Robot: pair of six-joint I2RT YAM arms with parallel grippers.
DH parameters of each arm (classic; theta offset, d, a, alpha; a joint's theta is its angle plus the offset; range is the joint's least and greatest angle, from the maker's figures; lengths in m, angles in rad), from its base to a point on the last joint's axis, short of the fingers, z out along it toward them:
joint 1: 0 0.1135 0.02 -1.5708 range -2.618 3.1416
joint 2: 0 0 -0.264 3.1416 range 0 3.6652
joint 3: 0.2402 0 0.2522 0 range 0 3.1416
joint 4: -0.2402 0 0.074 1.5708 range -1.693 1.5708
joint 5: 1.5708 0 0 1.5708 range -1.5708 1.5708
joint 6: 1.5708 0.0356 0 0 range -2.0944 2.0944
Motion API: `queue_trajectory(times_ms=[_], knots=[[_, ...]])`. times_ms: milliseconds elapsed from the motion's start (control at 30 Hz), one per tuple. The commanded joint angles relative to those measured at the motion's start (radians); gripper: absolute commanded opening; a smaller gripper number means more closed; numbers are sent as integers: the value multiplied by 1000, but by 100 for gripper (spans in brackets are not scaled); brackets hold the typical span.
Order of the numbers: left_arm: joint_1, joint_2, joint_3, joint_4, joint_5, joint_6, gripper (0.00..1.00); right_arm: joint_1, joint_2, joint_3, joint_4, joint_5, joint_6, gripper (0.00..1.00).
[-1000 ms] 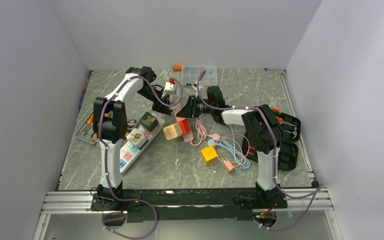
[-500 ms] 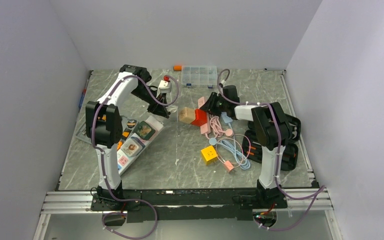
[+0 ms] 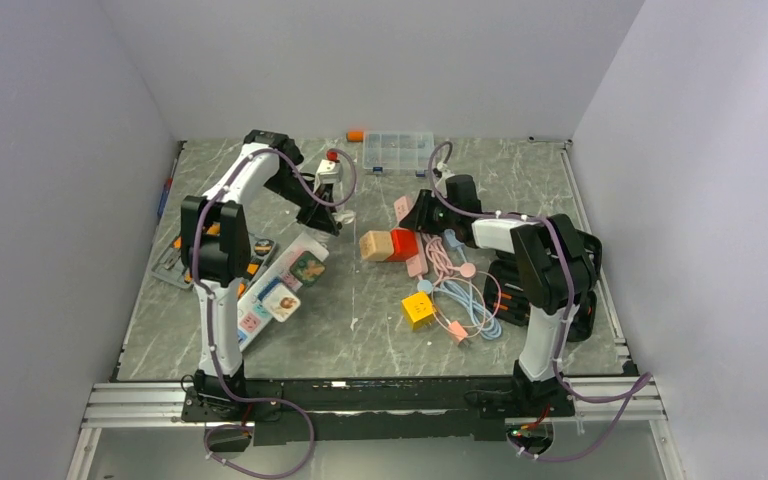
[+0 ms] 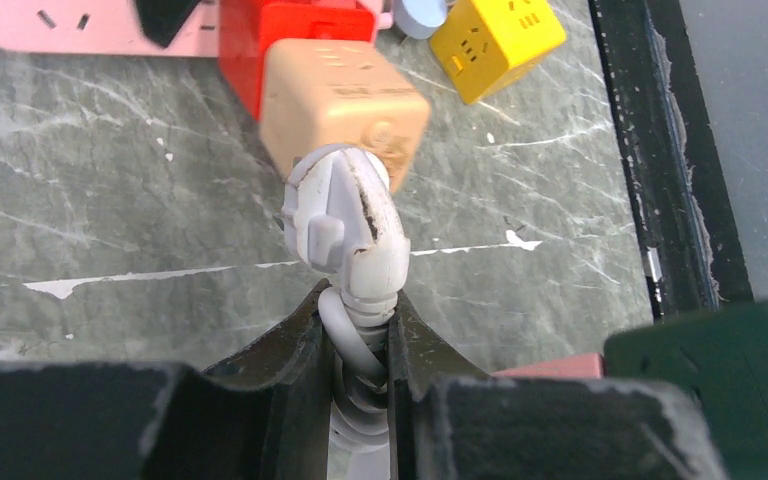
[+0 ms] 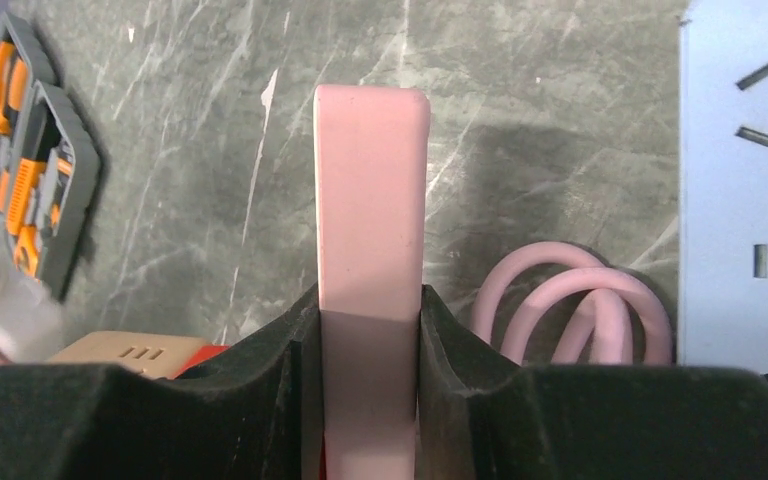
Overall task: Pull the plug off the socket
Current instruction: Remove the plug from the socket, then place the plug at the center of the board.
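The grey marble worktop [image 3: 360, 340] is walled on the left, far and right sides. Bare stone is seen along the near edge between the two arm bases and in the far right corner. The left and right edges are crowded by a tool tray [image 3: 172, 262] and black cases [image 3: 585, 315].

Two arms are counted. The left arm [image 3: 250, 175] is bent over the far left part. The right arm [image 3: 505, 232] is stretched from the right edge toward the middle.

Two strips are counted. The socket [image 3: 257, 318] is laid aslant in the left half, its near end beside the left arm's column, and two blocks [image 3: 307, 267] are carried on its faces. The pink strip [image 5: 370, 200] is clamped between the jaws of the right gripper [image 5: 370, 305] near the middle.

One clear box [image 3: 398, 150] is set at the far edge. A tangle of cables [image 3: 460, 295] is spread right of centre.

Three cubes are counted: a tan cube [image 3: 374, 245] touching a red cube [image 3: 403, 243] at the middle, and a yellow cube [image 3: 419, 308] nearer.

One plug [image 4: 345, 220] is held by its ribbed neck in the clenched left gripper [image 4: 360, 305], off the socket, near its far end.

Since a second ago, the right gripper has been drawn back rightward, the tan and red cubes have been carried right with it, and the socket has been shifted slightly nearer.
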Motion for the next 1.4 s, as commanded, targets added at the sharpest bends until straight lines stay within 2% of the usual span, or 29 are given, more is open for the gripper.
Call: queue_trajectory(times_ms=[0, 267, 400, 533, 600, 767, 1000, 1033, 1100, 1133, 1167, 1200, 1367], knots=[[4, 85, 117, -18, 73, -3, 0, 44, -93, -14, -39, 87, -111, 0], [30, 187, 239, 42, 29, -131, 0, 66, -139, -50, -20, 103, -114, 0], [61, 157, 210, 139, -20, -206, 0, 66, -159, -53, -20, 92, -111, 0], [80, 98, 111, 286, -159, -290, 0, 66, -181, -54, -11, 77, -105, 0], [86, 77, 68, 368, -276, -356, 0, 66, -187, -48, -12, 62, -103, 0], [106, 70, 22, 502, -508, -461, 8, 76, -217, -42, -18, 60, -108, 0], [177, 24, -40, 614, -629, -475, 17, 95, -256, -57, -21, 67, -109, 0], [183, 20, -36, 619, -639, -482, 20, 98, -258, -57, -22, 65, -110, 0], [192, 21, -12, 605, -632, -523, 38, 103, -261, -59, -19, 61, -107, 0], [192, 22, 0, 589, -618, -542, 60, 106, -263, -62, -16, 60, -105, 0], [192, 17, 11, 569, -593, -554, 93, 109, -266, -63, -14, 58, -102, 0], [191, 10, 15, 551, -565, -567, 99, 110, -267, -64, -13, 57, -100, 0], [189, -67, 31, 511, -440, -652, 99, 115, -287, -68, -21, 61, -99, 0]])
